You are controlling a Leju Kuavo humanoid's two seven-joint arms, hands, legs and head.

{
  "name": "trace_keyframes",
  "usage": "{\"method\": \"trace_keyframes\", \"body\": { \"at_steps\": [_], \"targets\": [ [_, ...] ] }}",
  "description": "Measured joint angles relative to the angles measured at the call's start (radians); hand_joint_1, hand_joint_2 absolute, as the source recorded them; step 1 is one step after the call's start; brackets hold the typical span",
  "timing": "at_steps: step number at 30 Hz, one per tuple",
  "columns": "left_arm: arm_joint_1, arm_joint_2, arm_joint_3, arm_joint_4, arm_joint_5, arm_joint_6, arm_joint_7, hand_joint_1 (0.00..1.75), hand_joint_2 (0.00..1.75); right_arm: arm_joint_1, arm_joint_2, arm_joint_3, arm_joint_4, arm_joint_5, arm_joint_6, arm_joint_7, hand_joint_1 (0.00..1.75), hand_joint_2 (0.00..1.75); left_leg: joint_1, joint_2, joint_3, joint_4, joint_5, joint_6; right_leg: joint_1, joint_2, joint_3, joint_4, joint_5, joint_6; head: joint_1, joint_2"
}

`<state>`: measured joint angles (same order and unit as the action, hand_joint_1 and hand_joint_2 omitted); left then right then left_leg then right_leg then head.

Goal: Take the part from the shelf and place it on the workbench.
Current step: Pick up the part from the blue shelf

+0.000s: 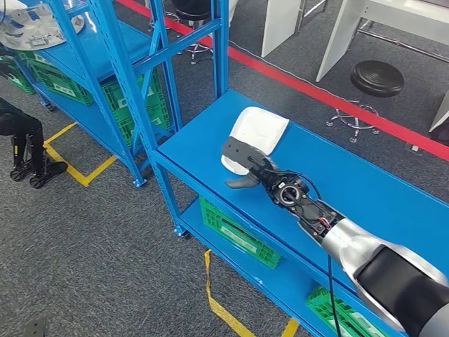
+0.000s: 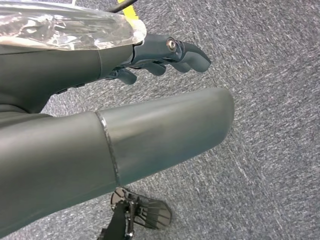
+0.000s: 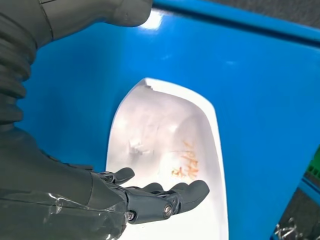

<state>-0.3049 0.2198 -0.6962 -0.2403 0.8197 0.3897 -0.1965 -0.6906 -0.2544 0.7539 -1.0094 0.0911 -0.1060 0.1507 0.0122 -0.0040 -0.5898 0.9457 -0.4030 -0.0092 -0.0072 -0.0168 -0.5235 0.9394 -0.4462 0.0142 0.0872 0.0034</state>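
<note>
The part [image 1: 259,131], a white moulded shell with orange writing inside, lies on the blue shelf [image 1: 360,186] near its left end. My right hand [image 1: 243,165] hovers at the part's near edge with fingers stretched out and thumb apart, holding nothing. In the right wrist view the part [image 3: 177,145] lies just beyond the straight fingers [image 3: 166,197], apart from them. My left hand [image 2: 151,100] hangs over grey carpet, fingers extended and empty.
A blue shelf rack [image 1: 106,63] stands at the left with green crates [image 1: 137,105] on its lower level and a silvery part [image 1: 31,28] on top. Green crates [image 1: 238,232] sit under the shelf with the white part. Stools [image 1: 376,77] and white table legs stand beyond a red floor line.
</note>
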Motion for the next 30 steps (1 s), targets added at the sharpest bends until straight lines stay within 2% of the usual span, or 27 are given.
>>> {"method": "trace_keyframes", "body": {
  "at_steps": [5,14,23,30],
  "targets": [
    [-0.005,-0.001,0.0,0.0,-0.006,-0.001,0.007,0.0,0.0,-0.016,0.0,0.015,0.027,0.111,-0.01,0.019,0.0,1.75,0.0,0.0,0.0,0.0,0.0,0.0,0.0,0.0,0.0,0.0,0.0,0.0,0.0,0.0],
    [-0.012,-0.005,0.0,0.0,-0.011,-0.001,0.01,0.0,0.0,-0.036,0.007,0.05,0.076,0.174,-0.01,0.016,0.0,1.75,0.0,0.0,0.0,0.0,0.0,0.0,0.0,0.0,0.0,0.0,0.0,0.0,0.0,0.0],
    [-0.018,-0.009,0.0,0.0,-0.015,-0.001,0.016,0.0,0.0,-0.064,0.046,0.101,0.138,0.318,-0.008,-0.006,0.0,1.75,0.0,0.0,0.0,0.0,0.0,0.0,0.0,0.0,0.0,0.0,0.0,0.0,0.0,0.0],
    [-0.021,-0.011,0.0,0.0,-0.016,-0.001,0.017,0.0,0.0,-0.073,0.071,0.122,0.168,0.338,-0.008,-0.013,0.0,1.75,0.0,0.0,0.0,0.0,0.0,0.0,0.0,0.0,0.0,0.0,0.0,0.0,0.0,0.0]
  ]
}}
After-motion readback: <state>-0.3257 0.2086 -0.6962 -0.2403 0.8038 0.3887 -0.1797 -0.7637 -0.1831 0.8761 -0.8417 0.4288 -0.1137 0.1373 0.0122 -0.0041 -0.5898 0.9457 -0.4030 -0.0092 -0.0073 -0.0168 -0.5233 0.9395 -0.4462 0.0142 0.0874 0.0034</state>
